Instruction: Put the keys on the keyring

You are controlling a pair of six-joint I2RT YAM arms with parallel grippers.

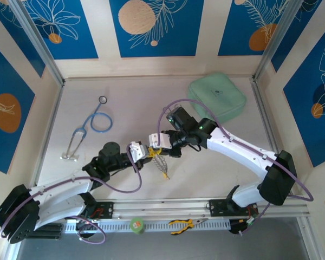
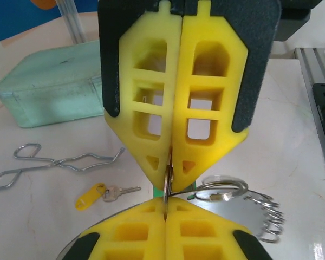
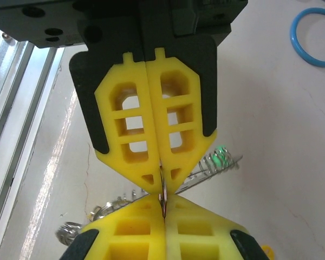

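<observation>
While both arms are holding their tips together over the middle of the table (image 1: 124, 108), the blue-tubed stethoscope (image 1: 95, 122) is lying well apart at the far left, touching nothing.

Left gripper (image 2: 165, 207): its yellow fingers are pressing fully together and pinching a thin strip of metal at the keyring's rim.

Keyring (image 1: 162, 164): it is sitting between the two grippers, just near of their tips, with its fringe of small metal pieces trailing toward the near side. It is hanging above the table.

Right gripper (image 3: 163, 203): its fingers are likewise pressing shut, tip to tip against the left gripper, and are gripping the same thin metal edge of the keyring.

A green-headed key (image 3: 222, 157) is showing among the ring's pieces, just beside the joined tips. In the left wrist view, a yellow-headed key (image 2: 92, 196) is lying loose on the table, apart from the ring, with the silver forceps (image 2: 49, 162) lying just beside it.

A pale green pouch (image 1: 216, 100) is sitting at the far right, well apart from both grippers. Along the near rail, a small green and orange object (image 1: 136, 225) is lying left of yellow-handled pliers (image 1: 183, 223).
</observation>
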